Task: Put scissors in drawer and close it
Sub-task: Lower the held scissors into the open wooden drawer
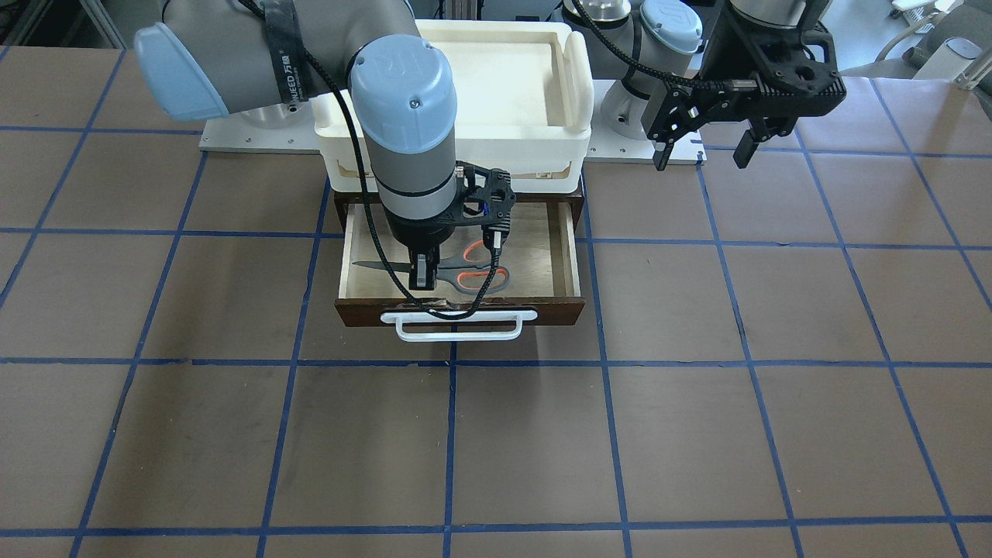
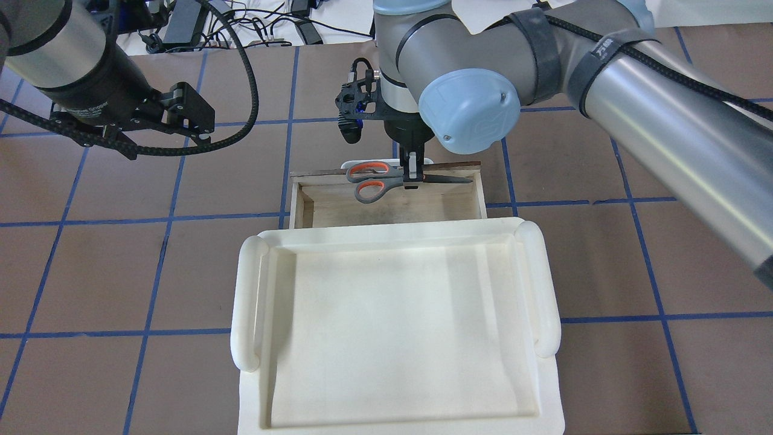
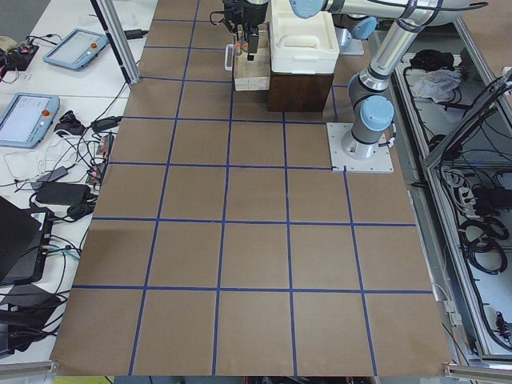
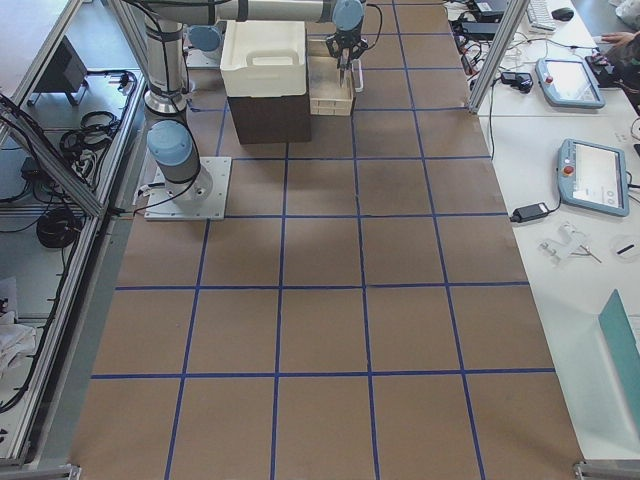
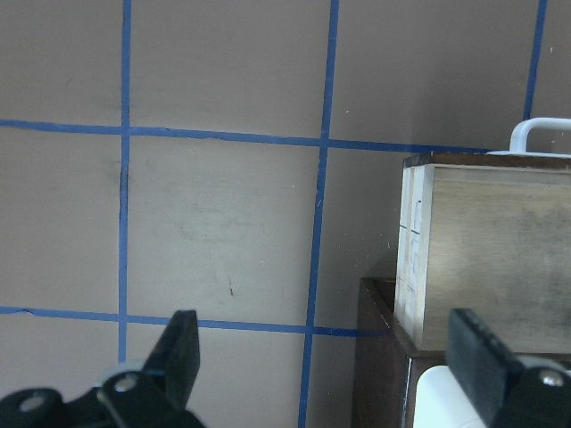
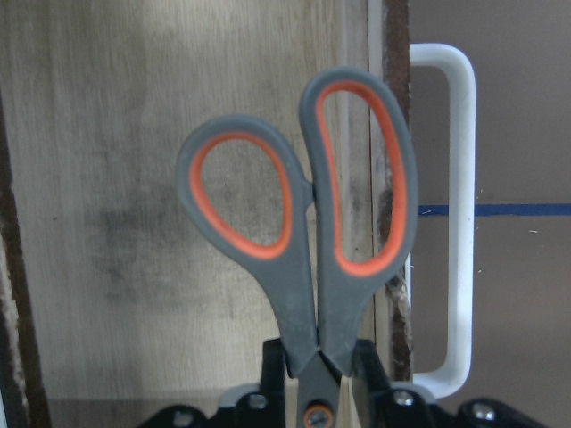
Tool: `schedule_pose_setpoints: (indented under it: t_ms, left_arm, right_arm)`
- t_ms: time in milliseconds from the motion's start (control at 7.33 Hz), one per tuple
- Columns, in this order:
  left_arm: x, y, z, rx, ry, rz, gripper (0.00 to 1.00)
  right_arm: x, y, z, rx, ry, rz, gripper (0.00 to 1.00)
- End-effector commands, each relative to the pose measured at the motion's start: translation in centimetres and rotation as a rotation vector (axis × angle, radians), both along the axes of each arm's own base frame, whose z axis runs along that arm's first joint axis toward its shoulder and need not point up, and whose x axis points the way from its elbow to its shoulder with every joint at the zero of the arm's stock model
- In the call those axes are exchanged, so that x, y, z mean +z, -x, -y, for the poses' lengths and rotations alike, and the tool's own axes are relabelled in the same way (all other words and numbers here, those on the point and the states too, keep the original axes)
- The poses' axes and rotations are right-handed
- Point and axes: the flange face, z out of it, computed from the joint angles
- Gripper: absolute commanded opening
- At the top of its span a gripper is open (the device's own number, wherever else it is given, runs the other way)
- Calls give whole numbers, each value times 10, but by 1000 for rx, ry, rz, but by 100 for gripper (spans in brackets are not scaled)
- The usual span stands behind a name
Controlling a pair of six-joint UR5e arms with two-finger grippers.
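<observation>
Right gripper (image 1: 422, 277) clamps scissors (image 1: 482, 276) over open drawer's (image 1: 574, 256) front edge; release, closing remain. Left gripper (image 1: 704, 159) gapes empty.

A white bin (image 2: 249, 302) with rounded side grips sits on a dark brown cabinet (image 3: 298, 90) at the far middle of the table (image 1: 620, 434), whose brown cover is marked into squares by blue tape (image 1: 451, 434). On the bench (image 3: 72, 16) past the left end lie a pendant (image 3: 76, 48), a second pendant (image 3: 28, 112) and tangled cables (image 3: 76, 168)
</observation>
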Motion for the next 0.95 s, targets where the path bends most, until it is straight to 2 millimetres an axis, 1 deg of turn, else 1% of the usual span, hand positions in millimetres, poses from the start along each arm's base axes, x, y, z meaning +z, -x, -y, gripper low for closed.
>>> schedule_pose_setpoints:
  t_ms: [0,136,409,682,818]
  left_arm:
    - [0,0,0,-1,0,1,100]
    - [0,0,0,-1,0,1,100]
    - [0,0,0,-1,0,-1,100]
    - [0,0,0,-1,0,1,100]
    - [0,0,0,-1,0,1,100]
  right_arm:
    - [-17,-17,-8,24,-26,-8,0]
    - [-18,-18,-9,24,-30,-8,0]
    - [-31,-17,-13,23,-55,-17,0]
    - [-32,-19,-14,-19,-63,-5,0]
    - [-34,-19,-14,-20,-66,-7,10]
